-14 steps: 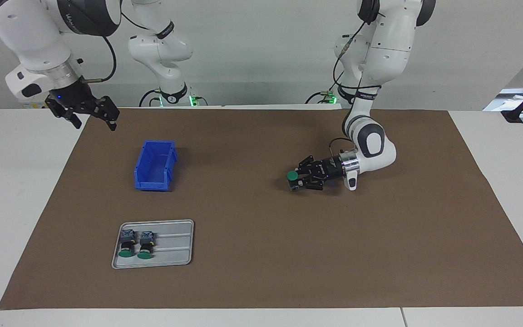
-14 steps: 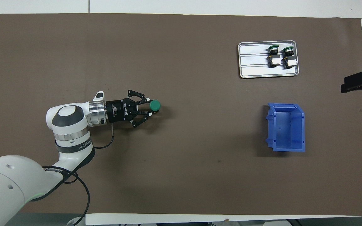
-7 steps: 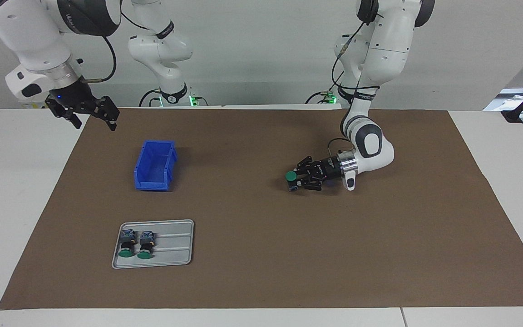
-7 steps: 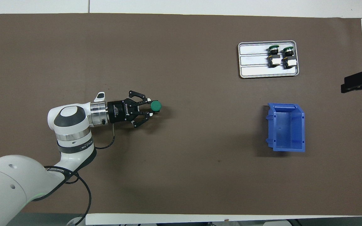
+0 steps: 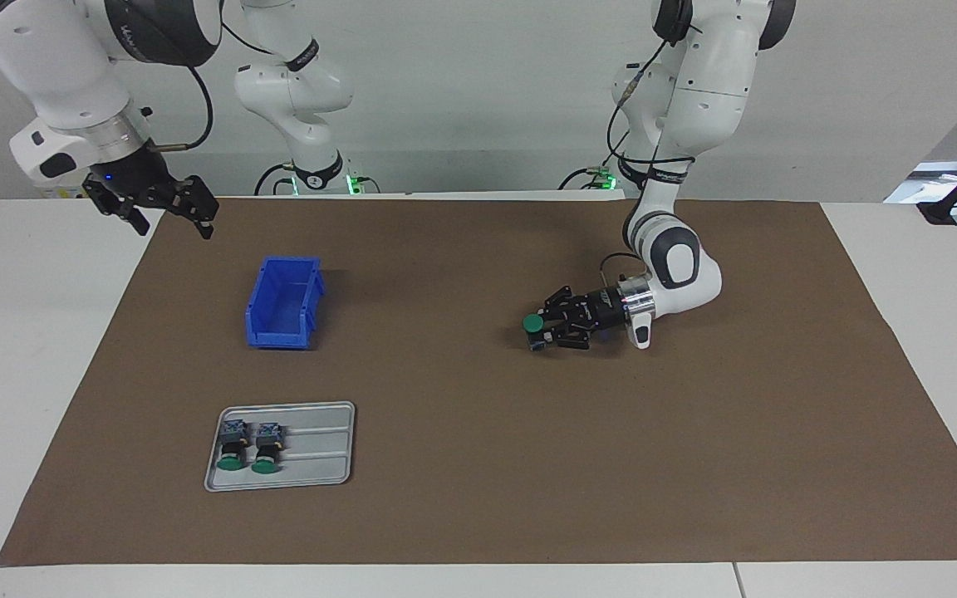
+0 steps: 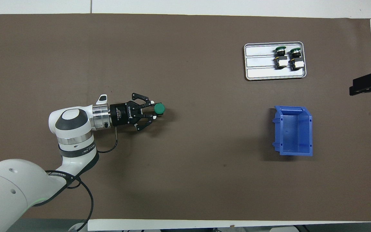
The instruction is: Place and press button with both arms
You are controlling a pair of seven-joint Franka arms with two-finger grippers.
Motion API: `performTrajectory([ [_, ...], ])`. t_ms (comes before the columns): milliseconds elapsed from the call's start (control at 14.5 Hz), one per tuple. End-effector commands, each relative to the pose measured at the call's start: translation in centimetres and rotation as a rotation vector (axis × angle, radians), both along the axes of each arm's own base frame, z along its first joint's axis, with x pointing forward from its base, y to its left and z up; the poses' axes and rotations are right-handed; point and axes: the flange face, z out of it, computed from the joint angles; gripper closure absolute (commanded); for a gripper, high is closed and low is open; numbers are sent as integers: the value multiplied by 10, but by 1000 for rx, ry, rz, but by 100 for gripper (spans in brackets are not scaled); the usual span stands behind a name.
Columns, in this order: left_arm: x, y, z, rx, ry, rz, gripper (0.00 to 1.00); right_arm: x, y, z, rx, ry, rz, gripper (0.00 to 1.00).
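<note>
The button (image 5: pixel 534 322) stands upright, green cap up, low at the brown mat near its middle, toward the left arm's end; it also shows in the overhead view (image 6: pixel 159 108). My left gripper (image 5: pixel 547 330) lies level just above the mat and is shut on the button's body, seen from above too (image 6: pixel 153 111). My right gripper (image 5: pixel 173 224) hangs open and empty in the air over the mat's edge at the right arm's end, and the arm waits. In the overhead view only part of that gripper (image 6: pixel 362 86) shows.
A grey tray (image 5: pixel 321 457) holds two identical buttons (image 5: pixel 233 448) (image 5: pixel 265 448) lying on their sides, farther from the robots at the right arm's end. An empty blue bin (image 5: pixel 312 299) sits nearer the robots than the tray. Two slimmer arms stand at the back.
The left arm's wrist has shifted very slightly. The button and both grippers stay where they were.
</note>
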Motion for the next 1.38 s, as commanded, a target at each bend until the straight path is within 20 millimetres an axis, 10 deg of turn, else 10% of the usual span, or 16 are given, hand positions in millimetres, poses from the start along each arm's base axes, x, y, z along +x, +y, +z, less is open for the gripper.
performTrajectory([
  [0, -1, -4, -1, 9, -12, 14, 87, -4, -1, 1, 4, 4, 16, 2],
  [690, 0, -3, -2, 21, -13, 22, 77, -4, -1, 1, 4, 4, 15, 2],
  [828, 0, -2, -2, 21, -9, 24, 62, -4, -1, 1, 4, 4, 15, 2],
  [966, 1, 0, -2, 34, -12, 32, 2, -4, -1, 0, 4, 5, 15, 2],
  [1312, 3, 2, 4, 39, -14, 39, 0, -4, -1, 1, 4, 4, 15, 2],
])
